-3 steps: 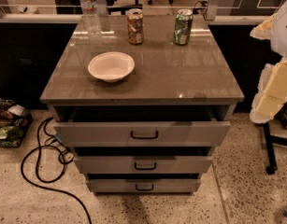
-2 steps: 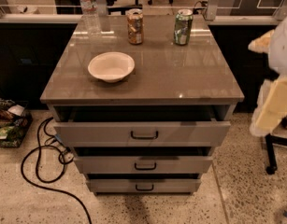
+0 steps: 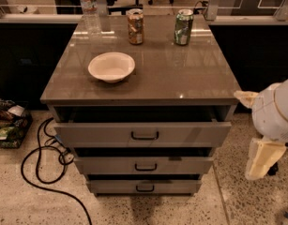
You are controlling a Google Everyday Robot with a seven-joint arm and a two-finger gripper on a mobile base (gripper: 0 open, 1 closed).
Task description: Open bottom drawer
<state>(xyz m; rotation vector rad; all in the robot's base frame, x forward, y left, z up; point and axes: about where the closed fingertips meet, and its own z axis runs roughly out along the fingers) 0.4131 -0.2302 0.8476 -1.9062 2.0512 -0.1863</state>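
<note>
The bottom drawer [image 3: 144, 186] is the lowest and smallest grey front of the cabinet, with a small black bar handle [image 3: 145, 188]. A dark gap shows above its front; its inside is hidden. The mid-sized drawer [image 3: 144, 165] and the widest top drawer [image 3: 143, 134] sit above it, the top one pulled out a little. My gripper [image 3: 260, 158], cream-coloured under the white arm [image 3: 277, 111], hangs at the right edge, beside the cabinet's right side and well apart from the drawer handles.
On the cabinet top [image 3: 181, 74] stand a white bowl [image 3: 111, 67], a water bottle [image 3: 89, 6], a brown can [image 3: 135, 26] and a green can [image 3: 183, 27]. A black cable [image 3: 40, 172] loops on the floor at the left near a basket [image 3: 7, 128].
My arm and gripper at the right edge have moved downward, from well above the height of the cabinet top to a little above it. The drawers and the things on top have not moved.
</note>
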